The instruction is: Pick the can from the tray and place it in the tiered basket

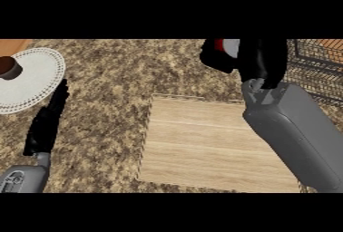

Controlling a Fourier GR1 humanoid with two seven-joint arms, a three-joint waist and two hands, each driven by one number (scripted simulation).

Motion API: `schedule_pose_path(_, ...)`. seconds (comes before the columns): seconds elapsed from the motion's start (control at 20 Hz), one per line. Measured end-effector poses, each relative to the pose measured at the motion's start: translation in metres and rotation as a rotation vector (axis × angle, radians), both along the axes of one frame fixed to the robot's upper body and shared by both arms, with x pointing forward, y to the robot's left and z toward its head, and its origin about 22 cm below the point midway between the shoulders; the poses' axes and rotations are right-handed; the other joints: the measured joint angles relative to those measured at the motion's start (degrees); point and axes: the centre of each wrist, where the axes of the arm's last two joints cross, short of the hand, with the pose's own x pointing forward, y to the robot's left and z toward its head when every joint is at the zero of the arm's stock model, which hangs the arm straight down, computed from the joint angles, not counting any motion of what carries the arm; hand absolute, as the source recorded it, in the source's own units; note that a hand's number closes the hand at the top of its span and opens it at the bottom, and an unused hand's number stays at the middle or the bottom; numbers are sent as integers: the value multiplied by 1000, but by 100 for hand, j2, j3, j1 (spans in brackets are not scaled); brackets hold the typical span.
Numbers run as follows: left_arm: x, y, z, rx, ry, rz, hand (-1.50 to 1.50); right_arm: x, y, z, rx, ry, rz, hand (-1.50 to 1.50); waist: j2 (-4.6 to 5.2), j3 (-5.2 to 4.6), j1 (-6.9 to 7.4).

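Note:
My right hand (258, 59) is at the top of the head view, its fingers curled round a red can (221, 49) with a grey top, which it mostly hides. The can is held above the counter, beyond the far edge of the wooden tray (201, 145) and just left of the black wire tiered basket (320, 68) at the top right. Below it the tray lies flat with nothing on it. At the left edge my left hand (46, 124) rests with straight fingers pointing up, beside a white plate.
A white lace-edged plate (30, 86) lies at the far left with a brown cup-like object (8, 67) on it. The counter (114, 113) is speckled brown stone. My right forearm (295, 131) crosses the tray's right side.

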Motion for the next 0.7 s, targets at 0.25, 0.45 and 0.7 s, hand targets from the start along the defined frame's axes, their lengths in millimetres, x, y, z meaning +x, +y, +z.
schedule_pose_path(0.25,3,1,3,-2,1,0,0,5,-25,38,-81,-76,-99,150,1,0,-12)
schedule_pose_path(0.45,1,7,5,0,-1,-3,0,6,-45,62,-90,-59,-119,150,7,1,6)
schedule_pose_path(0.7,1,-6,9,1,-1,-9,0,23,-71,72,-77,-25,-132,150,22,3,44)
